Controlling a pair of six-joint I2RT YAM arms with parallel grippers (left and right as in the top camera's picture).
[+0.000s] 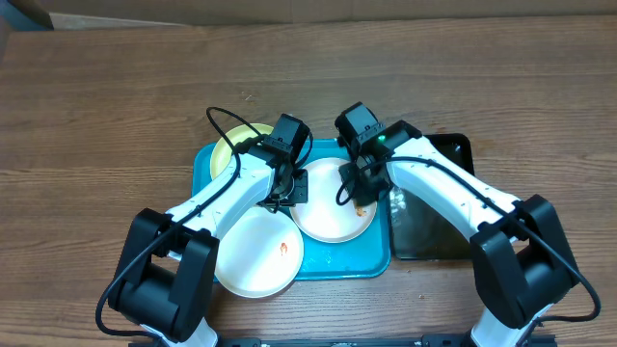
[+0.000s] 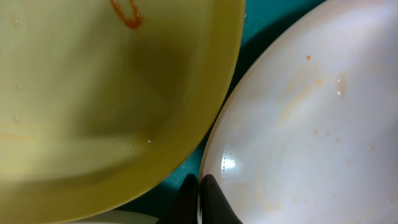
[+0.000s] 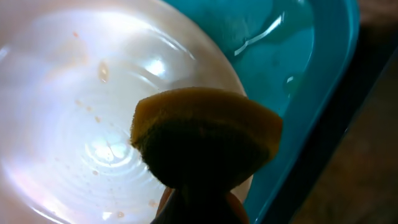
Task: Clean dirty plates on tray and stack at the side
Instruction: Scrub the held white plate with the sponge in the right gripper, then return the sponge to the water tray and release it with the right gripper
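Obs: centre white plate [image 1: 328,207] is round, shallow and glossy with a wet sheen, and faint orange-red specks and streaks lie across its well. It lies flat in the right half of the turquoise tray [image 1: 362,258], a smooth plastic rectangle with rounded corners and a raised rim.

In the tray's far-left corner sits the yellow-green plate [image 1: 231,146], matte, with a red-orange smear inside and its rim close beside the centre plate's. At near left the second white plate [image 1: 246,260] hangs over the tray rim, carrying one small red smear.

The left gripper [image 2: 200,194] has its fingers pressed together at the centre plate's left rim. The rim is possibly nipped between them, but the view is too tight to tell.

The right gripper [image 1: 362,191] is clamped on a yellow sponge [image 3: 205,124], porous and wedge-shaped with a dark underside, over the plate's right side.

A black tray [image 1: 434,212] of murky water stands just right of the turquoise tray, all on a wood-grain table [image 1: 96,116]
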